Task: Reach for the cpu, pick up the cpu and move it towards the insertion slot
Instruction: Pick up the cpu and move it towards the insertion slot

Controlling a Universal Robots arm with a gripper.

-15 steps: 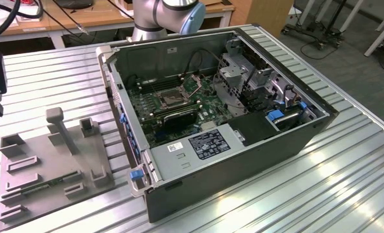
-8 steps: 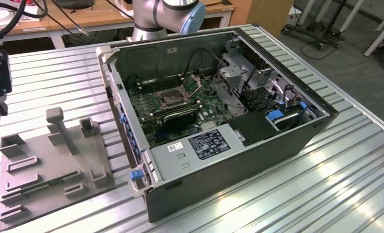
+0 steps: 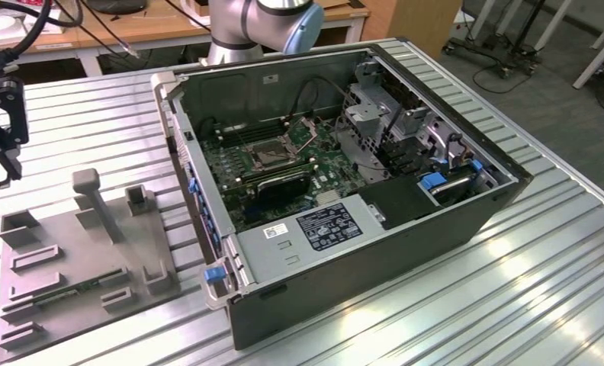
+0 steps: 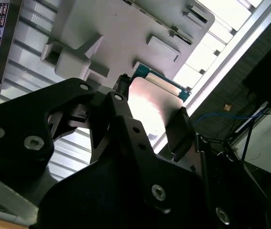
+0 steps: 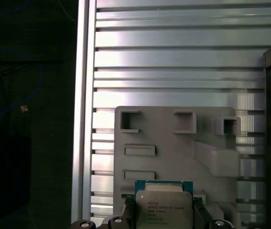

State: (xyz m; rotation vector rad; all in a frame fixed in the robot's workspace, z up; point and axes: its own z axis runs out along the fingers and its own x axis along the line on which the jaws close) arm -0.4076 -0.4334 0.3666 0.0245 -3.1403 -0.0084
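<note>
Tabletop [image 3: 546, 252]: ribbed aluminium; it carries the case and the fixture side by side, probably so both sit within the arm's reach.
Computer case [image 3: 383, 252]: lies on its side with the panel off, so the green motherboard [image 3: 281, 179] faces up and can be approached from above.
Fixture [image 5: 173, 152]: grey plate with recesses and posts that park parts; it sits just beside the case.
Hand [image 5: 164, 214]: closed on the cpu, fingers pressing two opposite edges, which leaves the flat top untouched. In the exterior view it hangs at that view's left, well apart from the case.
Insertion slot [image 3: 265, 155]: dark square in a silvery frame on the motherboard, facing up.
Cpu [image 5: 164, 206]: silvery top and green rim, clamped between the fingers over the fixture, seemingly lifted clear of it, far from the slot.
</note>
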